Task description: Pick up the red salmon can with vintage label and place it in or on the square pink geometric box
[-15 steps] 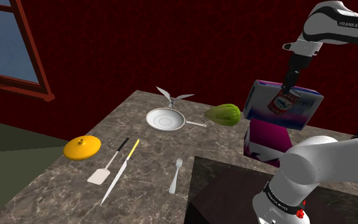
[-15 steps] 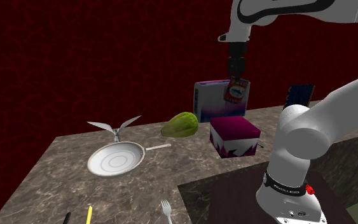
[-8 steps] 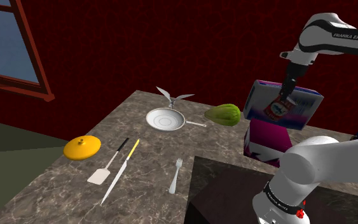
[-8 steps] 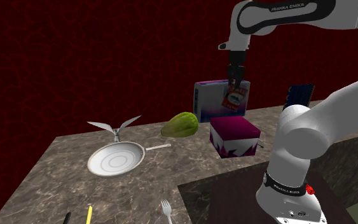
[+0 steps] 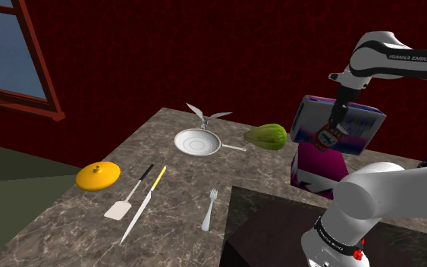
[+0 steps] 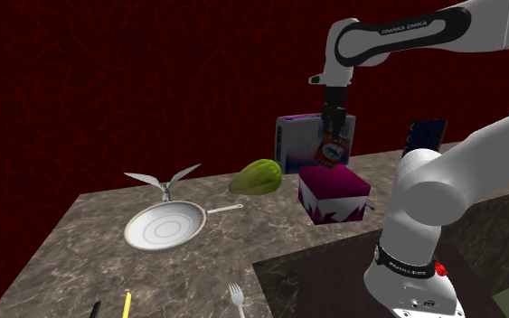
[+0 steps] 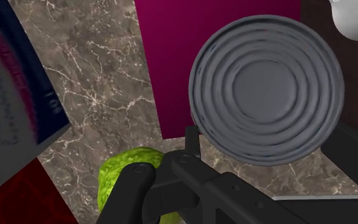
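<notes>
gripper | came down, red can clasped | shift toward 7 o'clock in shoulder view, 6 o'clock in second exterior view | can closer above pink box

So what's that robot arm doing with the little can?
The white robot arm is holding a red can pinched in its black tool. The can hangs close above the pink box on the marble counter. It has not been let go yet. A bumpy green thing and a blue box sit nearby.
</notes>
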Controlling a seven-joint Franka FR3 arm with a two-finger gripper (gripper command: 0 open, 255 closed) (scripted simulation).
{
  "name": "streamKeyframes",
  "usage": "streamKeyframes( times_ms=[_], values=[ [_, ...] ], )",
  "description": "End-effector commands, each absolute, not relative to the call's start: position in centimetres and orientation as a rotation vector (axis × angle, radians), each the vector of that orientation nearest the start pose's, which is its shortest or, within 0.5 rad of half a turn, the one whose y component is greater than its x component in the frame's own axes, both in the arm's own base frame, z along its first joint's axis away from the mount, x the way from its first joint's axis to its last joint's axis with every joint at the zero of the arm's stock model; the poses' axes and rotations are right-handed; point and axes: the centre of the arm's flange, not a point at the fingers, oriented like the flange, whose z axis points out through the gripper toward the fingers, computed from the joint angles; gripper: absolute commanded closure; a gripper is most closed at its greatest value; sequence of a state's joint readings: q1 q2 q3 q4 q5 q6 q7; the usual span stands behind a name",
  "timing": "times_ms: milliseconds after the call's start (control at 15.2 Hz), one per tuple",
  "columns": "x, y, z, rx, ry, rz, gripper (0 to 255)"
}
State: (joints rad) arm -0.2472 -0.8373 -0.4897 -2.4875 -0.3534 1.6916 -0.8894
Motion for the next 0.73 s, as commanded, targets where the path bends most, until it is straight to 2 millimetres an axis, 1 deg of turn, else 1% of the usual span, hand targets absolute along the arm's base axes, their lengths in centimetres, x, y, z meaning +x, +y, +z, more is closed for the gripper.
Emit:
streamKeyframes(
  times_ms=[0, 396, 660],
  values=[
    [20.5, -26.1, 50.6, -3.082, -0.543, 0.006, 255],
    [20.5, -26.1, 47.6, -3.082, -0.543, 0.006, 255],
    [20.5, -26.1, 47.6, -3.082, -0.543, 0.006, 255]
  ],
)
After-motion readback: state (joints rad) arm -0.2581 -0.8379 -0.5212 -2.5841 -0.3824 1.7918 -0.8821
